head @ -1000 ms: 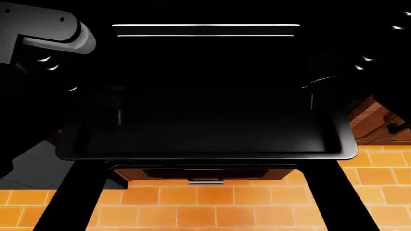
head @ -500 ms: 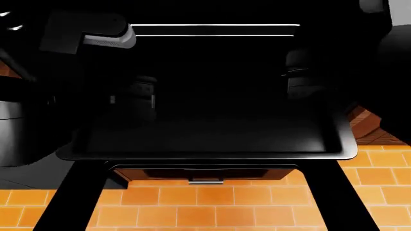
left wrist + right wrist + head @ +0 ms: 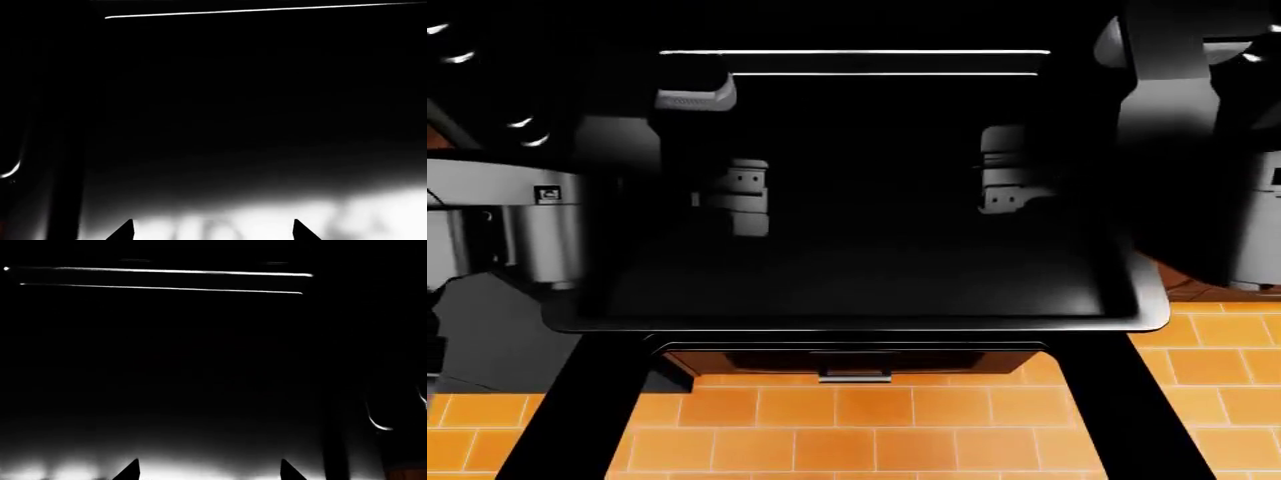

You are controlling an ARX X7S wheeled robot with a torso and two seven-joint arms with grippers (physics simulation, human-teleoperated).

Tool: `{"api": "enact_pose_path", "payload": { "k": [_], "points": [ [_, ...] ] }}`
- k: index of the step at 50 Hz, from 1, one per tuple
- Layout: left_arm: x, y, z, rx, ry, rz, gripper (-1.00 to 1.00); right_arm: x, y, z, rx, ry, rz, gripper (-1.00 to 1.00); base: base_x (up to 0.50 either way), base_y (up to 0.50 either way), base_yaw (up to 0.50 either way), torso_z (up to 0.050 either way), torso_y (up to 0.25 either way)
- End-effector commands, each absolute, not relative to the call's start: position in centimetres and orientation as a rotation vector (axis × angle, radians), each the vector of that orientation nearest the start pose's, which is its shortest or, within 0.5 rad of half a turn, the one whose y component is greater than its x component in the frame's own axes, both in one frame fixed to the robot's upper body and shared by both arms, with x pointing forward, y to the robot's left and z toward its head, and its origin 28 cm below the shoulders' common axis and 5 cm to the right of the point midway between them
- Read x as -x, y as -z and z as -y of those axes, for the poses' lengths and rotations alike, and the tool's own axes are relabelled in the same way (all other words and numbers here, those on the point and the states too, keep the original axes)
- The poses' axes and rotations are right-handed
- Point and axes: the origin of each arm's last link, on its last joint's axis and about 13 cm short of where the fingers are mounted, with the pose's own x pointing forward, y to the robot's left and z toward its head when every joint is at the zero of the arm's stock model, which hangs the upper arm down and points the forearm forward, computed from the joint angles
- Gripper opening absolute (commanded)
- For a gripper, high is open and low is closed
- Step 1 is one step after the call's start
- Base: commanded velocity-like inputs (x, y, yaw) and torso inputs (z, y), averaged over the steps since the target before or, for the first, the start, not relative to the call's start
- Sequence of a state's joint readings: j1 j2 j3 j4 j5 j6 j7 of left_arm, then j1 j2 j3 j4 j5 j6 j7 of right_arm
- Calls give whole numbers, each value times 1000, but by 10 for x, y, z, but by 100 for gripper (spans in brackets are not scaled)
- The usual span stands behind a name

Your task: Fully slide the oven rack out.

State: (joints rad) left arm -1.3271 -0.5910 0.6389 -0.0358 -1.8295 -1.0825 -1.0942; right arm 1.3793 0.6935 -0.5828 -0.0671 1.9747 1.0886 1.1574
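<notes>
The oven rack (image 3: 854, 52) shows as two thin bright silver bars at the far edge of the dark oven opening, beyond the open door. It also shows in the right wrist view (image 3: 167, 272) and as a single bar in the left wrist view (image 3: 267, 10). My left gripper (image 3: 212, 232) is open and empty, its tips wide apart over the glossy door, well short of the rack. My right gripper (image 3: 209, 472) is open and empty too, also short of the rack. In the head view my left arm (image 3: 507, 220) and right arm (image 3: 1201, 150) flank the door.
The broad glossy black oven door (image 3: 854, 290) lies open and flat between me and the rack, with pale gripper-like shapes mirrored on it. Below it is a brown drawer with a short silver handle (image 3: 854, 377). An orange tiled floor (image 3: 827, 430) lies underneath.
Both arms have come in from the sides and forward over the oven door. The rack bars stay in the same place.
</notes>
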Motion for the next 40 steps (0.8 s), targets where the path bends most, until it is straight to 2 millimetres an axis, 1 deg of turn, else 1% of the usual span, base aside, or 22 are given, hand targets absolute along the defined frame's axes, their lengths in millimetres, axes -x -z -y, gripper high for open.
{"api": "enact_pose_path", "payload": {
  "k": [1,10,18,24,29,35,40],
  "points": [
    [-306,-284,-218,-45,37,-486,100,-272,-315,121,-23,-126,-434,100,0,0,0,0,0],
    [-305,-277,-218,-53,24,-501,100,-279,-305,122,-14,-85,-485,100,0,0,0,0,0],
    [-303,-271,-218,-61,15,-525,100,-280,-296,120,-5,-64,-546,100,0,0,0,0,0],
    [-305,-265,-218,-78,7,-558,100,-282,-287,118,-20,-54,-581,100,0,0,0,0,0],
    [-308,-258,-219,-75,-9,-598,100,-283,-275,116,-17,-43,-616,100,0,0,0,0,0],
    [-307,-252,-217,-101,-15,-619,100,-285,-269,114,-8,-34,-646,100,0,0,0,0,0],
    [-307,-247,-218,-86,-22,-635,100,-286,-262,114,-14,-16,-674,100,0,0,0,0,0]
  ]
}}
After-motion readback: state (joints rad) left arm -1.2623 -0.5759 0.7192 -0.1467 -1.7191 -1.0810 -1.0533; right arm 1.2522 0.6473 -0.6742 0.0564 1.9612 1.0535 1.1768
